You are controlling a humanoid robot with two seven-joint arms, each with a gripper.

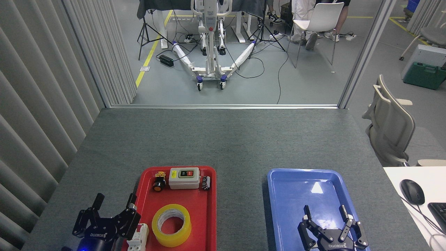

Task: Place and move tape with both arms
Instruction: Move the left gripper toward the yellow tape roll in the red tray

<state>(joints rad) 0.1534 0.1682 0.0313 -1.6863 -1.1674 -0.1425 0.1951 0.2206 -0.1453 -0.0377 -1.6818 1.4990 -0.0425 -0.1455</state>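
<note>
Left gripper low at bottom left, just beside the left edge of the red tray, fingers spread open, holding nothing. Right gripper low at bottom right, over the near part of the blue tray, fingers also spread open, nothing in them.

Tape lies flat in the near half of the red tray, core hole up, apart from both grippers. Same tray, far end: grey switch box with green and red buttons, small black-and-orange push button left of it, small dark part right of it. White breaker at the tray's near-left edge, beside the left gripper. Blue tray holds nothing. Both trays sit on the grey table.
</note>
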